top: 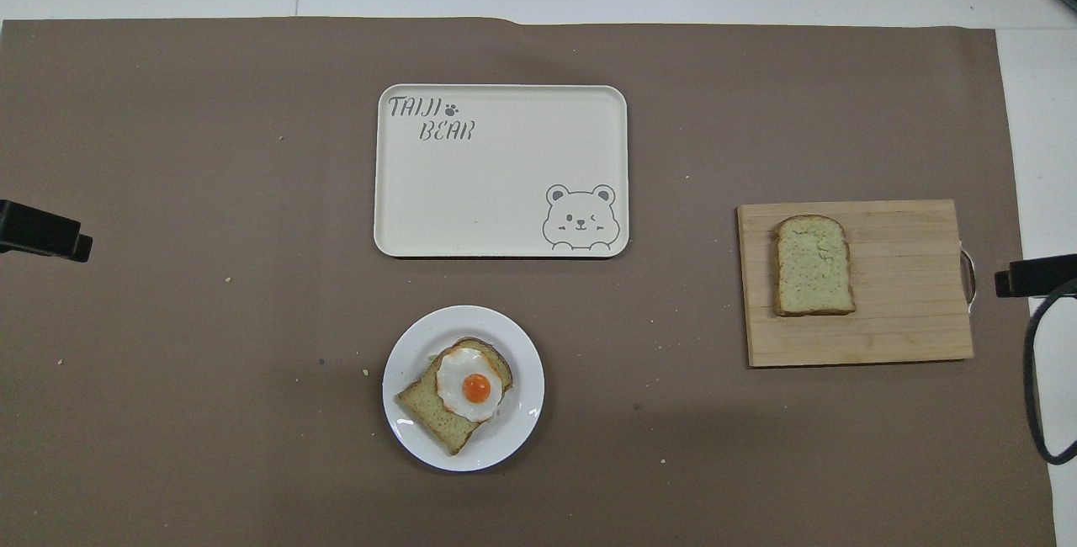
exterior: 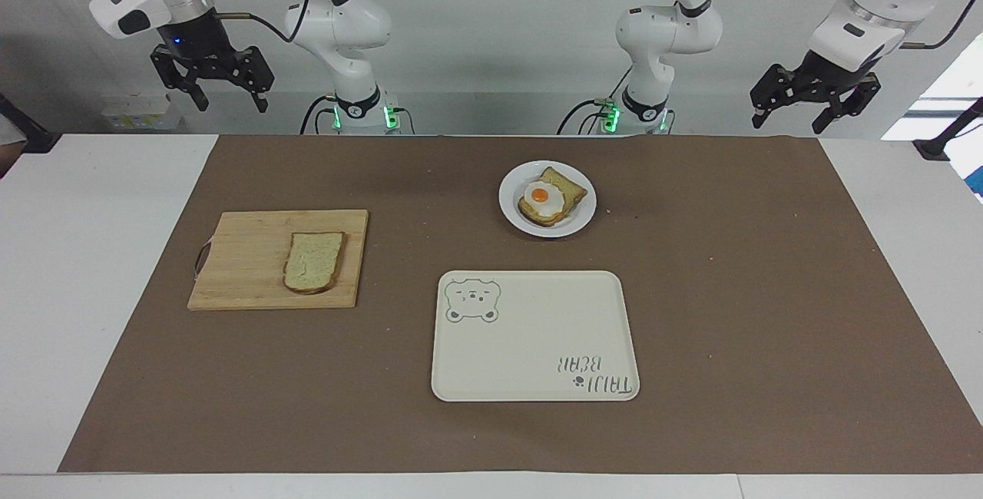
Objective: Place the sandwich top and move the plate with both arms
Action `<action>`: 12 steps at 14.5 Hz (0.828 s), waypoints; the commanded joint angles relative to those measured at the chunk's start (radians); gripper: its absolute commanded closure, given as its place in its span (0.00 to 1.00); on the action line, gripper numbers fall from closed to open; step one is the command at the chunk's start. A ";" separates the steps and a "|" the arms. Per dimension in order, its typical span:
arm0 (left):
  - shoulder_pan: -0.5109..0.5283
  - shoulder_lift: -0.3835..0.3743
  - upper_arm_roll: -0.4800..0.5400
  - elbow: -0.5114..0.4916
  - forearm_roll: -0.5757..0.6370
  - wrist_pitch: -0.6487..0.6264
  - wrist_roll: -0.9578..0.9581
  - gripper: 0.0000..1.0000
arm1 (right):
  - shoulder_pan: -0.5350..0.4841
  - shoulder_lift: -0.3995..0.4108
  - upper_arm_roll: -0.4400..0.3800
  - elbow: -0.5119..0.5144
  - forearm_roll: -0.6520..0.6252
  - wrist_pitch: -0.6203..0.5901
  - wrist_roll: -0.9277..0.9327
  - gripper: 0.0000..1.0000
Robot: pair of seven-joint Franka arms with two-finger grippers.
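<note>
- The sandwich top (exterior: 313, 261) lies flat on a wooden cutting board (exterior: 246, 269) toward the right arm's end of the tabletop (exterior: 92, 253).
- The plate (exterior: 547, 199) sits mid-table, nearer the robots than the cream tray (exterior: 534, 335), carrying a toasted slice (exterior: 564, 190) topped with a fried egg (exterior: 541, 198).
- The right gripper (exterior: 219, 92) hangs raised at the table's right end, fingers wide, holding nothing.
- The left gripper (exterior: 799, 111) hangs likewise at its own end, fingers wide and empty.
</note>
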 commanded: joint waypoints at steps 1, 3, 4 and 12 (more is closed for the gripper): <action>-0.012 0.006 0.006 0.021 0.002 -0.019 0.003 0.00 | -0.011 -0.005 0.002 -0.005 0.004 0.014 -0.015 0.00; -0.012 0.004 0.006 0.019 0.001 -0.019 0.003 0.00 | -0.011 -0.005 0.002 -0.005 0.004 0.014 -0.015 0.00; -0.012 0.004 0.006 0.018 0.001 -0.019 0.003 0.00 | -0.011 -0.005 0.003 -0.003 0.004 0.014 -0.015 0.00; -0.014 -0.001 0.006 0.010 0.001 -0.019 0.000 0.00 | -0.011 -0.005 0.003 -0.003 0.004 0.014 -0.015 0.00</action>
